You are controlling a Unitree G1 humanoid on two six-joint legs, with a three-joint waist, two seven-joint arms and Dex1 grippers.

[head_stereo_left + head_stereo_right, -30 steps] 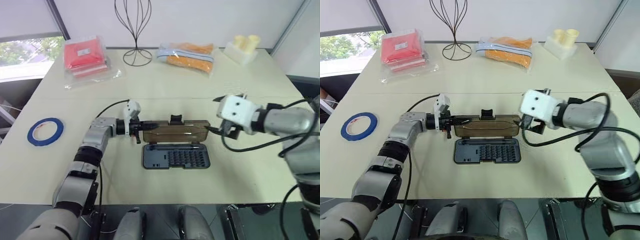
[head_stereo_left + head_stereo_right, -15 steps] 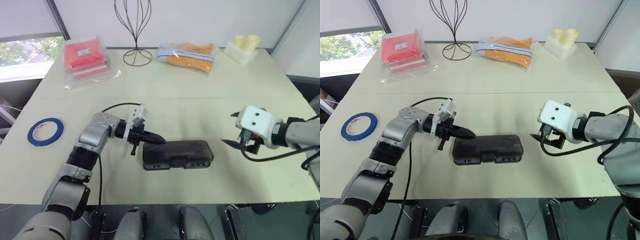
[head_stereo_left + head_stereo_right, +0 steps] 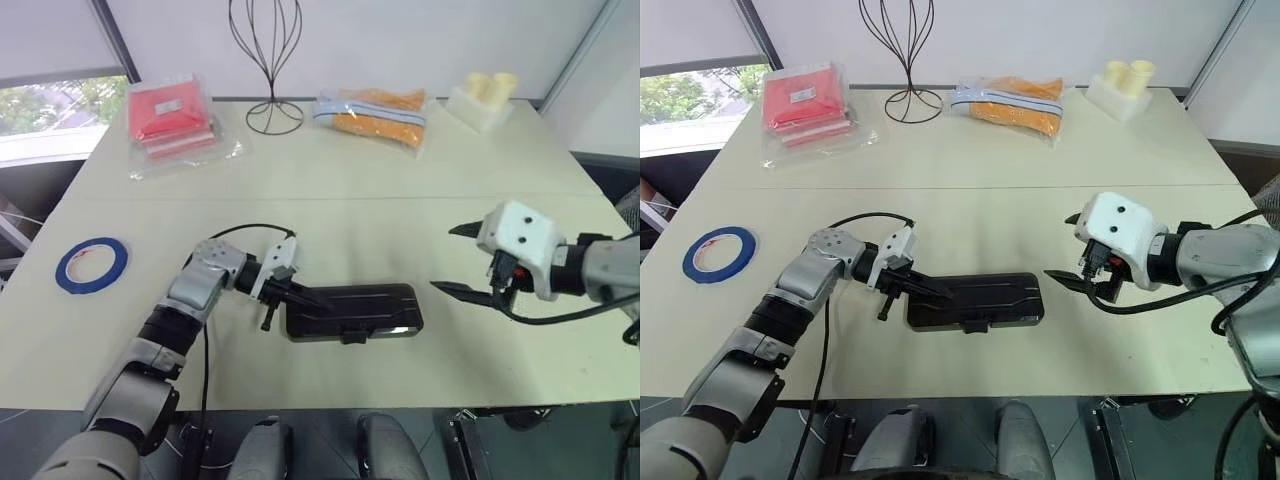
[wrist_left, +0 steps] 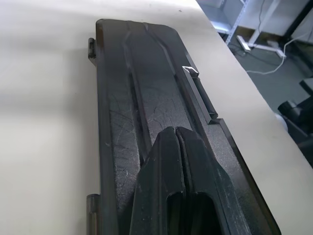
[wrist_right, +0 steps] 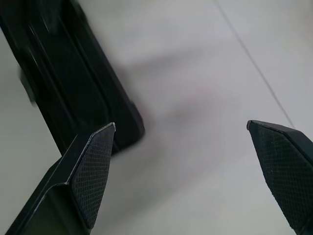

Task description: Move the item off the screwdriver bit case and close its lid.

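The screwdriver bit case (image 3: pixel 365 312) lies flat near the table's front edge, its dark lid (image 4: pixel 146 83) folded down over the tray, with the small latch tab (image 3: pixel 352 337) on the near side. My left gripper (image 3: pixel 316 302) is shut with nothing in it, and its tips rest on the lid's left end (image 4: pixel 176 134). My right gripper (image 3: pixel 457 260) hangs open, above the table to the right of the case and apart from it; the case's end (image 5: pixel 63 78) lies beyond one finger. The item, a blue tape roll (image 3: pixel 92 263), lies on the table at the far left.
At the back of the table are a red packet in plastic (image 3: pixel 172 120), a black wire stand (image 3: pixel 268 60), an orange packet (image 3: pixel 376 112) and a white holder with pale cups (image 3: pixel 484 95). Bare tabletop separates the case from these things.
The lid has swung from lying open behind the tray to lying down over it. My left gripper followed it toward me. My right gripper drew back to the right and rolled.
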